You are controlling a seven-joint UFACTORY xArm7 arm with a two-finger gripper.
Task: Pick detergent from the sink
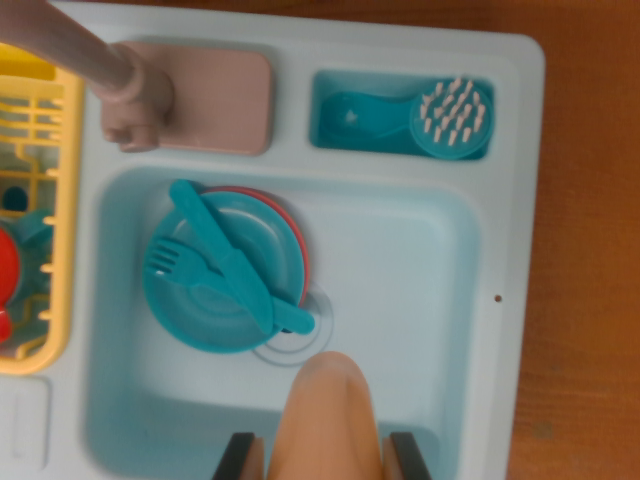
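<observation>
The wrist view looks straight down into a pale blue toy sink (455,300) that stands on a brown wooden table (590,250). At the bottom edge, the gripper (325,460) shows two dark fingers (232,460), one on each side of a tan, rounded bottle. This is the detergent (325,420), and the fingers sit closed against its sides, so the gripper is holding it. The bottle is above the near part of the basin; whether it touches the floor of the basin is hard to tell from this angle.

In the basin, toward the wrist view's left, a teal plate (215,305) lies on top of a red plate (297,235) (only a thin red rim is visible). A teal knife (225,255) and a teal fork (230,283) lie crossed on the teal plate. The round drain (300,350) is partly under the plates, just beside the bottle.

Behind the basin a pinkish-brown faucet (135,85) rises from its base. In a small compartment at the upper right rests a teal brush (450,118) with white bristles. A yellow dish rack (50,200) stands at the left edge.
</observation>
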